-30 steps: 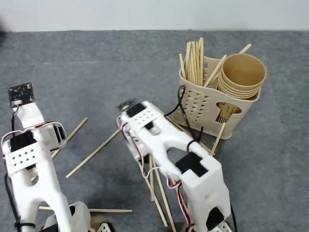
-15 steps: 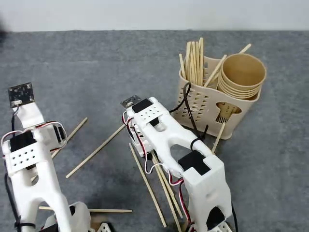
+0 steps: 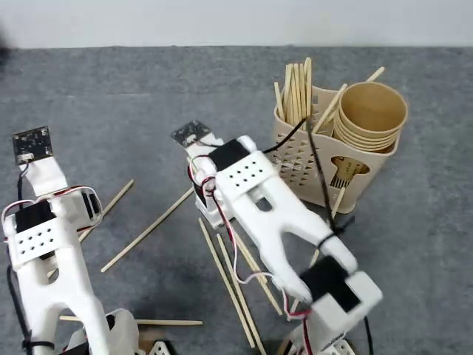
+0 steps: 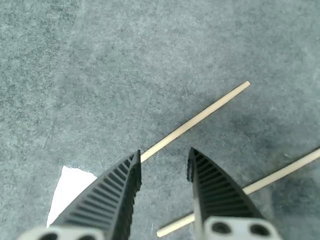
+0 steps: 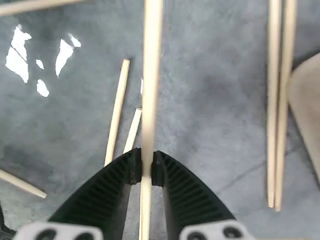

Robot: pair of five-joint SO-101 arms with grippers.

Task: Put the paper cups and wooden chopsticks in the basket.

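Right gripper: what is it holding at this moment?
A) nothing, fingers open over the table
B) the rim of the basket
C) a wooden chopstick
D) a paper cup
C: in the right wrist view the right gripper is closed on a wooden chopstick that runs between its fingers, while the paper cups sit stacked in the basket.

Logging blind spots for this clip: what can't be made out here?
High view: paper cups count; nested in the basket, rims overlapping.
Right wrist view: held chopstick length; runs off the frame, blurred.
Left wrist view: nearer chopstick end; behind the left fingers.
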